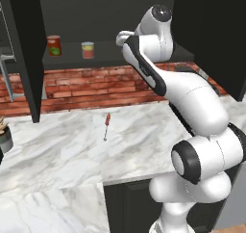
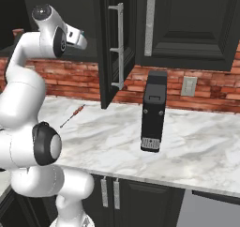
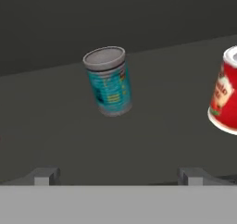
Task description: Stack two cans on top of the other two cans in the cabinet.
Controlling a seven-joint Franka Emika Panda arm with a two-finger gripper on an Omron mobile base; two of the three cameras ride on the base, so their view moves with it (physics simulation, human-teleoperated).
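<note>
In the hand view a teal-blue can [image 3: 107, 81] with a grey top stands on the dark shelf of the cabinet [image 3: 55, 121], ahead of my gripper [image 3: 118, 176] and a little to its left. A bright red can [image 3: 225, 93] with a white rim is cut off by the right edge. The gripper is open, its fingertips [image 3: 45, 174] wide apart with nothing between them, short of both cans. In the left base view a dark red can [image 1: 54, 45] with a green label and a salmon-pink can [image 1: 88, 50] stand on the shelf, left of my hand [image 1: 124, 36].
A small red screwdriver [image 1: 107, 123] lies on the marble counter [image 1: 57, 145] below the cabinet. The cabinet's open door [image 2: 110, 48] stands out to the right of the arm. A black appliance [image 2: 153, 111] sits further right on the counter. A pot of wooden utensils stands at the far left.
</note>
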